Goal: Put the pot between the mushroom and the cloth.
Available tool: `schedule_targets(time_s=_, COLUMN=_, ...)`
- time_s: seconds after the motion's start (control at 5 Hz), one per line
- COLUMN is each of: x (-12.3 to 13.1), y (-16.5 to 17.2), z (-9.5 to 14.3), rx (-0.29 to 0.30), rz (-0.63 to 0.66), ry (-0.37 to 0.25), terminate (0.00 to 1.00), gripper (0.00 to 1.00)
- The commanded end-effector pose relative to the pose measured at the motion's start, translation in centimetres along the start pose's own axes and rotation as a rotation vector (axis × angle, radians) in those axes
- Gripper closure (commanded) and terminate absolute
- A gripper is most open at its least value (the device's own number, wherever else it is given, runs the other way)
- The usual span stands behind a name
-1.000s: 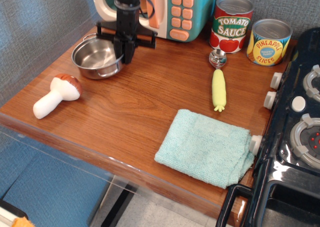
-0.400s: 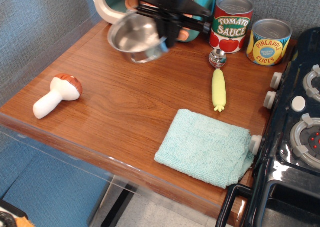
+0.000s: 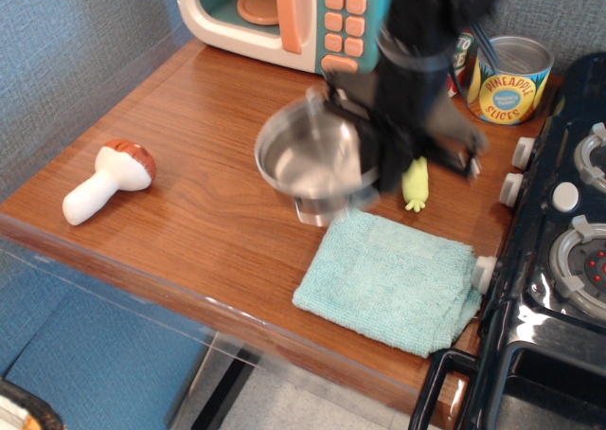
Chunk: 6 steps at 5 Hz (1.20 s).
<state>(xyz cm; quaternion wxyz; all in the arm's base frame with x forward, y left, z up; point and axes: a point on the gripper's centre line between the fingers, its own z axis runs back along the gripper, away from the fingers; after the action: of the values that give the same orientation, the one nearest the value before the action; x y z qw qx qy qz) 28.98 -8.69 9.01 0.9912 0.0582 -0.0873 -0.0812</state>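
While the brown wooden table (image 3: 218,212) carries everything, the fuzzy teal rectangular cloth (image 3: 388,280) lies at its front right. A shiny round steel pot (image 3: 310,161), mouth up, hangs just beyond the cloth, clamped by the black claw (image 3: 374,160) descending from above. Leftward, the white-stemmed mushroom (image 3: 106,181) lies cap pointing back-right.

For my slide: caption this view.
End effector carries the pot above the counter, between mushroom and cloth.
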Motion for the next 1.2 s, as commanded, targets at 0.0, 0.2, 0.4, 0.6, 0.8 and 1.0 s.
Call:
schedule_targets(time_s=0.0, x=-5.1, y=2.3, z=0.5, rx=0.023, rz=0.074, ry=0.016, terminate=0.0, gripper=1.0)
schedule_targets(time_s=0.2, x=-6.0, y=4.5, z=-0.6, rx=0.019, rz=0.141, ry=0.048, terminate=0.0, gripper=1.0)
schedule_targets(time_s=0.4, x=-6.3, y=6.4, z=-2.2, rx=0.03, rz=0.19, ry=0.084, terminate=0.0, gripper=1.0)
schedule_targets(time_s=0.6, x=-6.2, y=7.2, z=-3.8, rx=0.019, rz=0.213, ry=0.107, terminate=0.0, gripper=1.0)
schedule_targets(time_s=0.8, x=-5.7, y=7.6, z=-4.8, rx=0.017, rz=0.219, ry=0.118, terminate=0.0, gripper=1.0)
schedule_targets(time_s=1.0, x=-5.1, y=8.5, z=-5.4, rx=0.003, rz=0.262, ry=0.11, terminate=0.0, gripper=1.0)
